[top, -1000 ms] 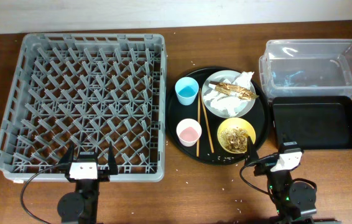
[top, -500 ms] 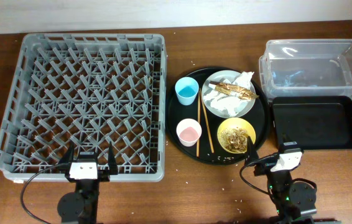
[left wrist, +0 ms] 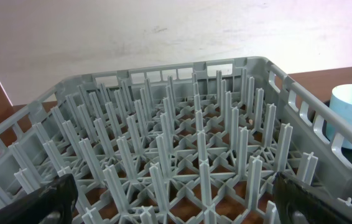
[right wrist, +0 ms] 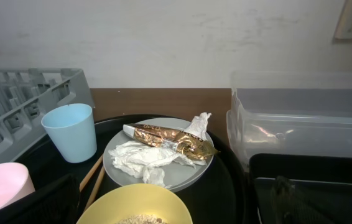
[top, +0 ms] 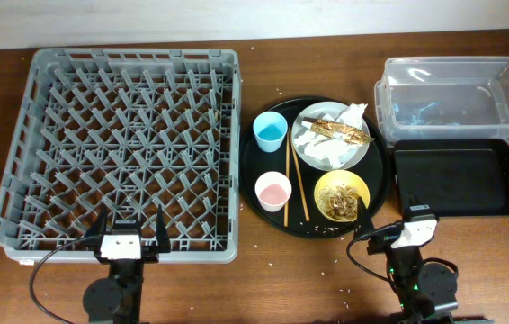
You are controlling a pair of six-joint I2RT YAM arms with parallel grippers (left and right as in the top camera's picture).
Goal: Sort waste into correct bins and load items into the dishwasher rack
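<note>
**Nothing sorted yet, both arms parked at the near edge**

Biggest thing first: the dishwasher rack (top: 129, 56) fills the left of the worktop (top: 326, 270). Its pegs are bare, so nothing's loaded. The left gripper (top: 129, 227) sits at the rack's near wall, fingers spread wide, holding nothing.

On the right, the clear tub (top: 452, 85) and the shallow black tray (top: 457, 178) sit touching, one behind the other, handy for the right arm.

In between is the round black tray (top: 250, 166), which carries everything:
- plate (top: 349, 155) with napkins (top: 313, 142) and foil wrapper (top: 343, 131) on top
- yellow bowl (top: 342, 193) of scraps
- blue cup (top: 270, 132) and pink cup (top: 272, 190)
- chopsticks (top: 298, 184) lying between the cups and the plate

The right gripper (top: 386, 216) is spread and empty too, just beside the bowl. My guess is the waste has to come off the plate before the plate can be racked.
</note>
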